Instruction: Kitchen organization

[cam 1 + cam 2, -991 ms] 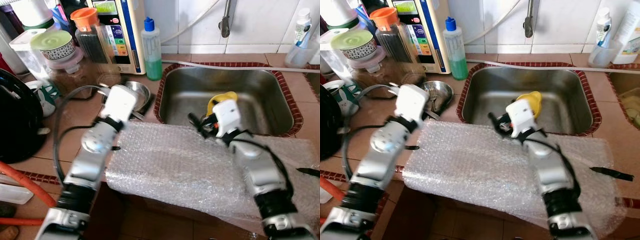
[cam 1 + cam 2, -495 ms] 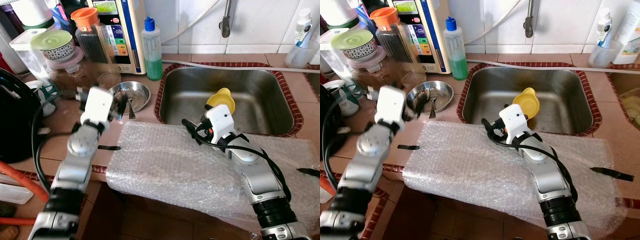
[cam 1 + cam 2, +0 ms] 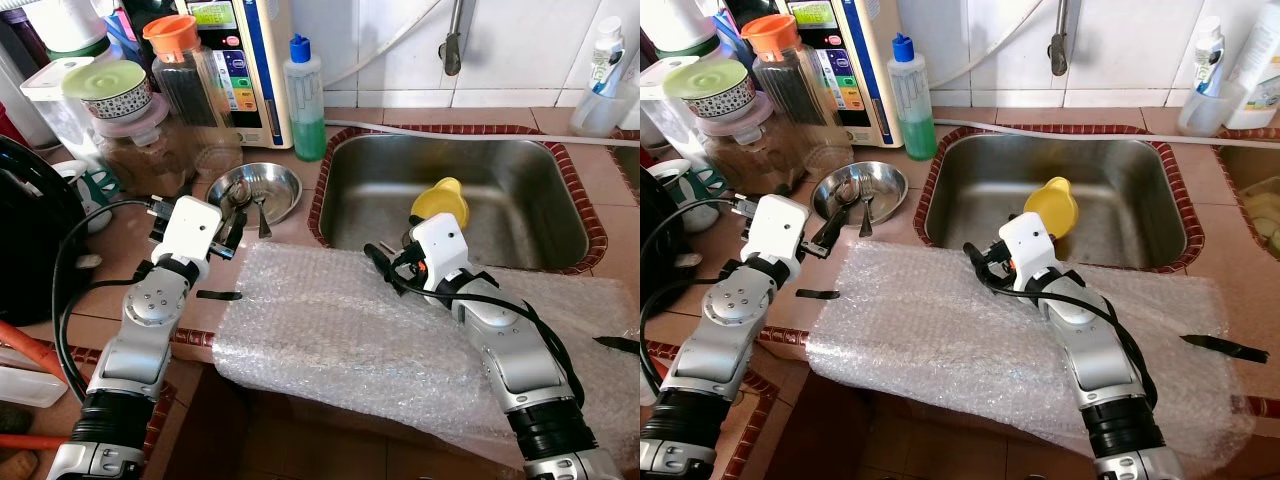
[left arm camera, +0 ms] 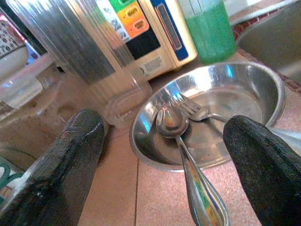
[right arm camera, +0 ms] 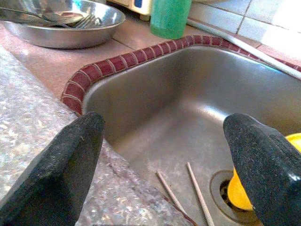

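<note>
Now left end effector [image 4: 162, 155] farther from bowl [image 4: 244, 94]

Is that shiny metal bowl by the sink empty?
No. The metal bowl holds a spoon and a fork, with the spoon's handle sticking out over the rim.

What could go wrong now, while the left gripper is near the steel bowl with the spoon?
1. The spoon sticks out over the steel bowl rim; the open left gripper might tip the bowl or flick out the spoon and fork.
2. The right gripper hangs at the sink edge and might drag the bubble wrap.
</note>
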